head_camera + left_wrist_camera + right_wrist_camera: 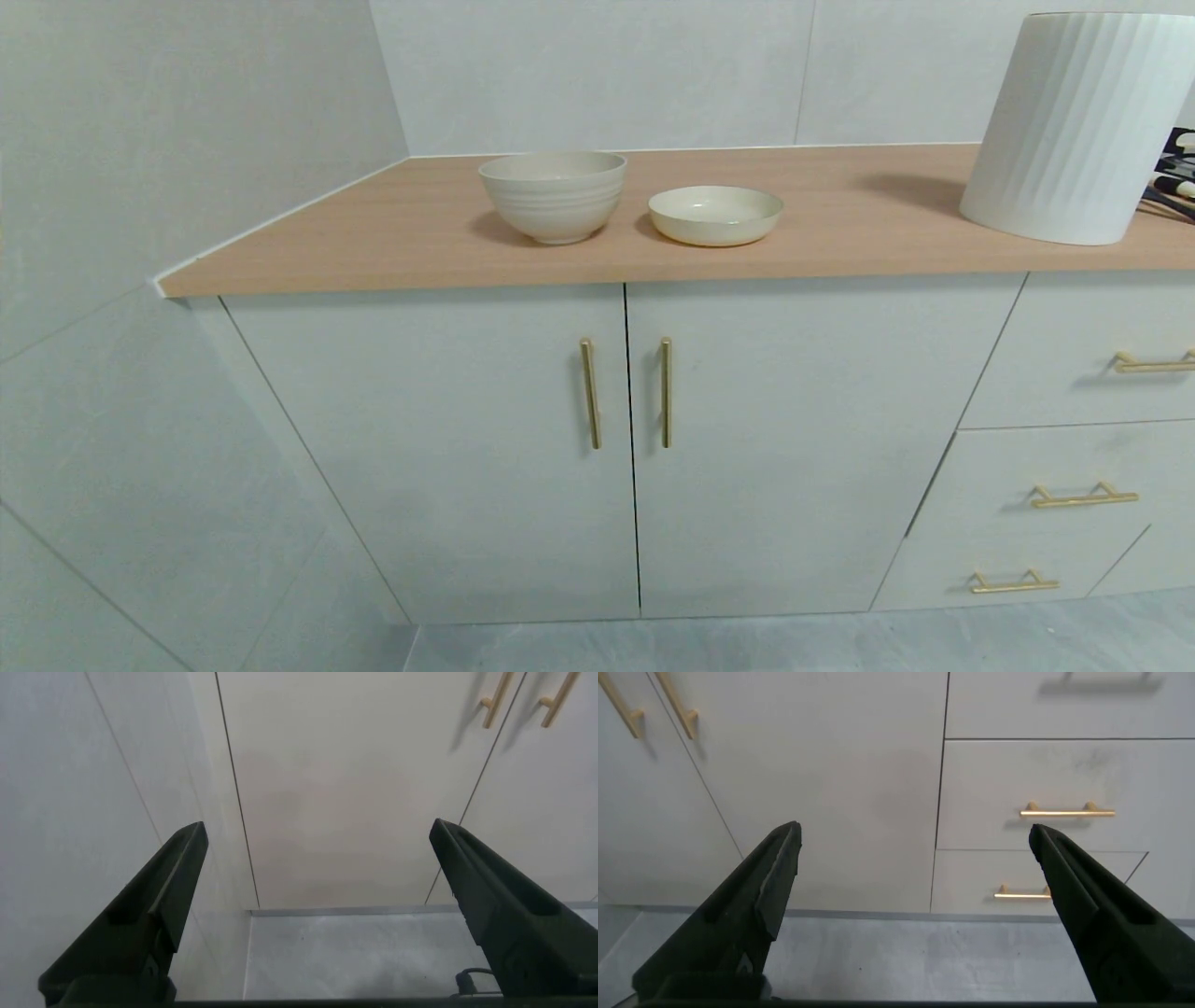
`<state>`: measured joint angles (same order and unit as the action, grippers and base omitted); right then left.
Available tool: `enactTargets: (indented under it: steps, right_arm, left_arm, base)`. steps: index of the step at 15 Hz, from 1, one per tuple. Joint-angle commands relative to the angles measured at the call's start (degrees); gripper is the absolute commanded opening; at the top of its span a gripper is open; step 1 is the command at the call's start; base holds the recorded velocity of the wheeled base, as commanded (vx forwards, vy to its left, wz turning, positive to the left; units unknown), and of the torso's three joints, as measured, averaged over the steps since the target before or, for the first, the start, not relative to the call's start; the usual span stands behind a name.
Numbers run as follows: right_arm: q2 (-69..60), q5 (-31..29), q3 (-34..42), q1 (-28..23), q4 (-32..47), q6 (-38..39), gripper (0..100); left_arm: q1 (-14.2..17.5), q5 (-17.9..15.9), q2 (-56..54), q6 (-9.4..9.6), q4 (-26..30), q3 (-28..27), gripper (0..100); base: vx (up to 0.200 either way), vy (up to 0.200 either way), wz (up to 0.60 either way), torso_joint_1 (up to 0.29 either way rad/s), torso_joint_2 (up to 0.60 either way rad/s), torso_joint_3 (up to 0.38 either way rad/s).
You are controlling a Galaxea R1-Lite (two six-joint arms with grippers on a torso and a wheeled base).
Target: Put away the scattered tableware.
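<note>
Wood-grain worktop [373,243] carries the tableware: one deep bowl [553,196] with ribbed sides and one shallow dish [715,215]. They stand upright just beside each other without touching, the bowl to the left, above the seam between the two cupboard doors [448,448].

You cannot see some things whole. The ribbed white container [1078,126] at the right end of the worktop is cut off by the frame at its top and its far side. The dark utensils [1174,182] behind it are partly hidden and run off the edge, so you cannot tell what they are. The top drawer handle [1153,362] is also clipped at the edge.

By count, you have two pieces of tableware and two shut doors, each with one upright gold bar handle [590,392]. To the right is a stack of three drawers [1046,467], each with one gold handle.

Your left gripper [318,833] is spread wide with nothing between its fingers, and it faces the lower part of the left door and the grey floor [355,952]. Your right gripper [914,833] is equally wide and empty, facing the right door's edge and the lower drawers. Both sit low before the cabinet front, well apart from the bowl and dish on top.
</note>
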<state>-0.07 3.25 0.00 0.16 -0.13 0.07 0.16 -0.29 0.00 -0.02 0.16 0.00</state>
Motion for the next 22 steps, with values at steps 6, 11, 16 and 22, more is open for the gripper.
enactTargets:
  steps: [6, 11, 16, 22]
  right_arm:
    - [0.07, 0.00, 0.00, 0.02, 0.05, -1.22, 100]
    - [0.07, -0.09, 0.00, 0.02, -0.04, -1.13, 100]
    - [0.07, 0.35, -0.35, 0.02, -0.31, -1.39, 100]
    - [21.87, 13.09, -16.00, 8.10, 1.45, 5.55, 100]
  left_arm:
    - [0.02, -0.06, 0.00, 0.02, 0.02, 0.00, 100]
    - [0.02, -0.06, 0.00, -0.06, 0.02, 0.00, 100]
    - [0.02, -0.06, 0.00, -0.06, 0.02, 0.00, 100]
    - [0.02, -0.06, 0.00, -0.06, 0.02, 0.00, 100]
  base:
    - [0.000, 0.000, 0.20, 0.002, 0.00, 0.003]
    - [0.000, 0.000, 0.00, 0.000, 0.00, 0.000]
    - [0.000, 0.000, 0.00, 0.000, 0.00, 0.000]
    - [0.000, 0.000, 0.00, 0.000, 0.00, 0.000]
